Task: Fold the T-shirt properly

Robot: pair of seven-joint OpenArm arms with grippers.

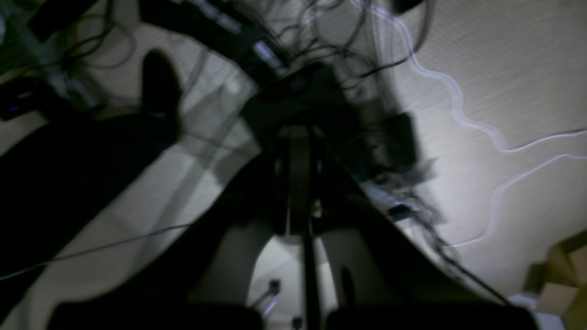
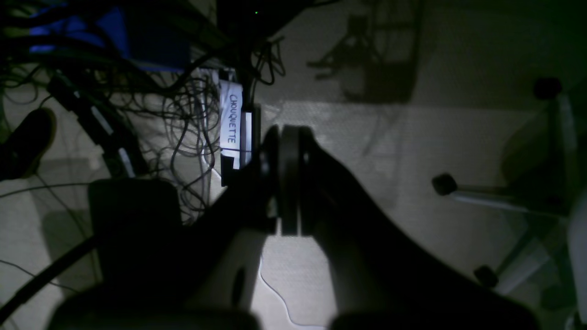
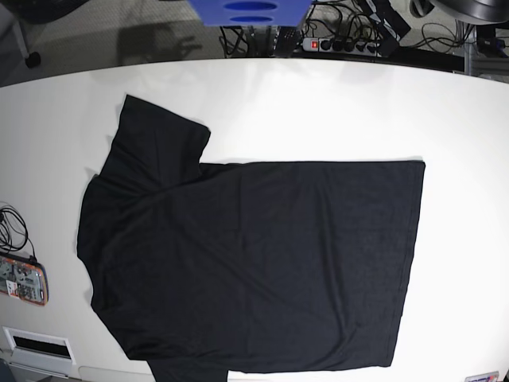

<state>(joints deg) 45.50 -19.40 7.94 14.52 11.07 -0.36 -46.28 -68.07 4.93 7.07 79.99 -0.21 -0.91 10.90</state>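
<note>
T-shirt: near sleeve cut off by the base view's bottom edge. Left pincer: motion-blurred, dark, jaw gap unreadable; cables beyond it smeared. Right pincer: silhouetted, closed. Neither pincer appears over the bench.

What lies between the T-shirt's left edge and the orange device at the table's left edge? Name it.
Nothing: in the base view, only bare white table separates the black T-shirt from the orange device.
</note>
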